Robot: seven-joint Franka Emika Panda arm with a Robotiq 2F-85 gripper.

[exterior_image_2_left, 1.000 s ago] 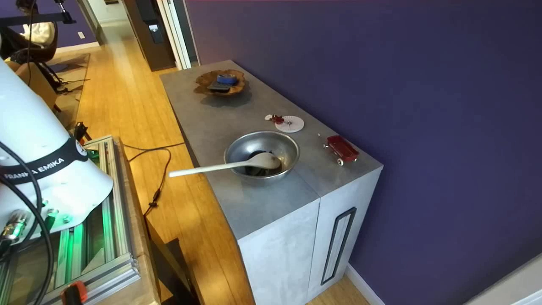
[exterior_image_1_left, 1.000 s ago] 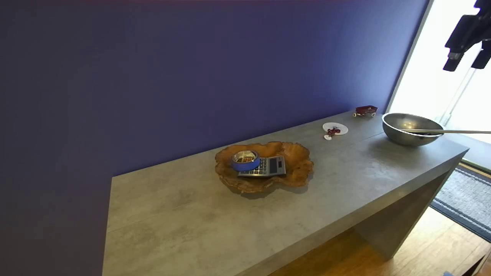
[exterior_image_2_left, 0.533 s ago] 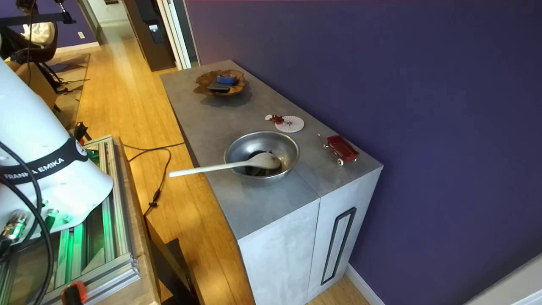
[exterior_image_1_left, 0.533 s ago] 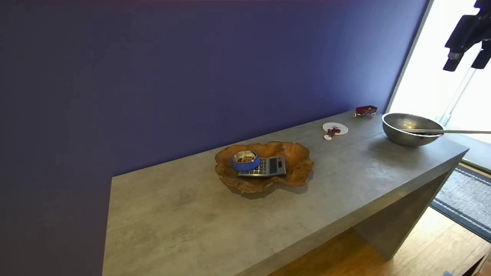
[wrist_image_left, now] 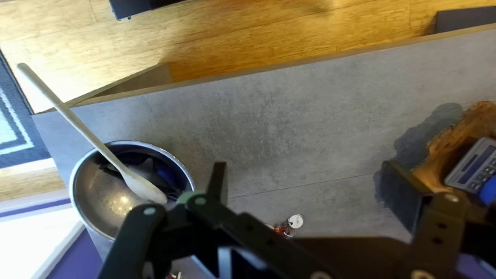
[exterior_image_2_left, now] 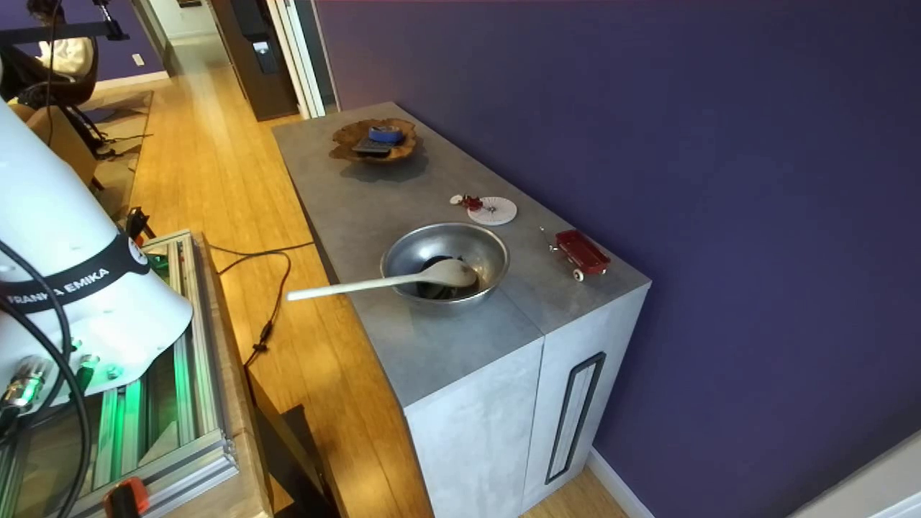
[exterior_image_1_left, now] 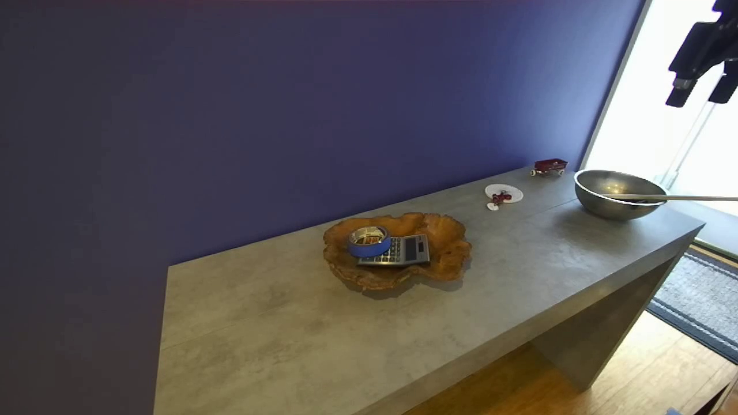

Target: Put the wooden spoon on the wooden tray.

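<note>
The wooden spoon [exterior_image_1_left: 663, 197] is pale and long. It rests in the steel bowl with its handle over the rim, as an exterior view [exterior_image_2_left: 392, 281] and the wrist view [wrist_image_left: 91, 135] show. The amber wooden tray [exterior_image_1_left: 448, 245] sits further along the counter, seen also in an exterior view [exterior_image_2_left: 345, 137] and partly in the wrist view [wrist_image_left: 443, 151]. My gripper [wrist_image_left: 304, 168] is open and empty, high above the counter between bowl and tray. Part of it shows at the top right of an exterior view [exterior_image_1_left: 701, 95].
The steel bowl [exterior_image_2_left: 411, 248] also holds dark items. A blue tape roll [exterior_image_1_left: 369, 249] and a calculator [exterior_image_1_left: 415, 251] lie in the tray. A red-and-white toy with a white disc [exterior_image_2_left: 493, 211] and a red wagon [exterior_image_2_left: 581, 252] stand near the wall.
</note>
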